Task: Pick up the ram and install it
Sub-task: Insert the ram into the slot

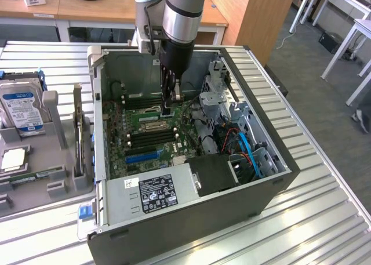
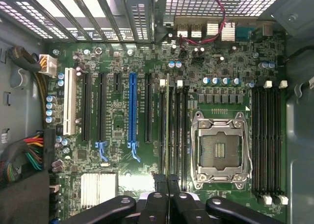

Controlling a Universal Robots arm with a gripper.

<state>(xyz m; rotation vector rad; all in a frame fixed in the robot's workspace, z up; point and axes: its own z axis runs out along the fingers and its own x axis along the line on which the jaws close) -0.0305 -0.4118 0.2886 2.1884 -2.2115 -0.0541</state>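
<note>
Nearest in the exterior view, at 6 o'clock of the open computer case, sits the power supply with its white label. Beyond it lies the motherboard, carrying a blue slot and, toward 12 o'clock from that, a bank of black memory slots.

Over these slots hangs the gripper, reaching down from the arm. Its fingers are drawn almost fully together and pinch the ram. The wrist view shows the ram edge-on, as a thin pale line running out from between the fingertips. It lies in line with one of the memory slots beside the empty processor socket. Whether the ram touches that slot I cannot tell.

At 3 o'clock inside the case are drive cages and blue cables. At 9 o'clock of the case a grey tray holds a hard drive. Everything stands on a ribbed metal table, and wooden desks lie farthest off, at 12 o'clock
</note>
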